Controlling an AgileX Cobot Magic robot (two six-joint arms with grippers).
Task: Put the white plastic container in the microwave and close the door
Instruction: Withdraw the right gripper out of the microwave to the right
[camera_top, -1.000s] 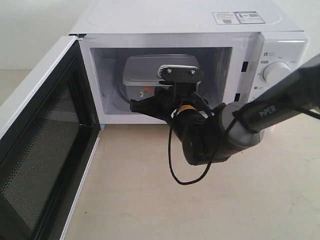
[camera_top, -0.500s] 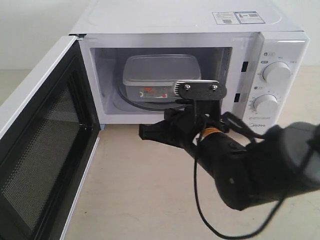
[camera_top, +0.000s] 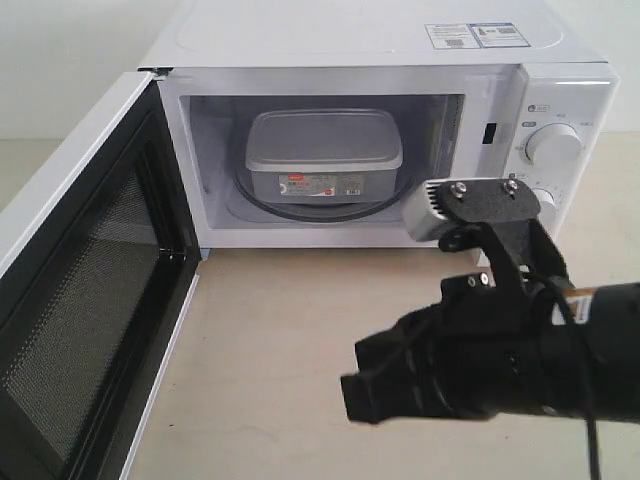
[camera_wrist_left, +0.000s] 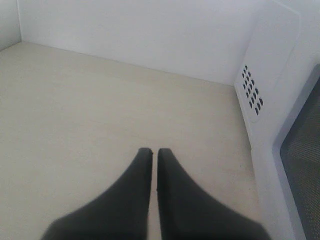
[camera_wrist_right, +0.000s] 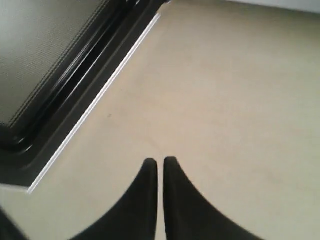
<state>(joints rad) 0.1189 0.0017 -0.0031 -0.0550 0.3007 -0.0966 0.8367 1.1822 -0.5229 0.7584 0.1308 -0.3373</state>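
Exterior view: the door (camera_top: 80, 300) stands wide open at the left, its free edge toward the camera. The container (camera_top: 322, 150) sits in the microwave (camera_top: 350, 40), long side facing out. The right gripper (camera_top: 358, 385), pressed together and empty, points left toward the door. The left gripper (camera_wrist_left: 151, 151), also pressed together, seems nearer the door's outer face. A second ago the right gripper was at the container; it has since backed out.

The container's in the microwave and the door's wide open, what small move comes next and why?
Probably ease the left gripper onto the door, on its outer face, to start swinging it shut. The white plastic container sits inside the microwave, the right gripper is shut, empty and clear of the opening, and the left one hangs beside the door's outside.
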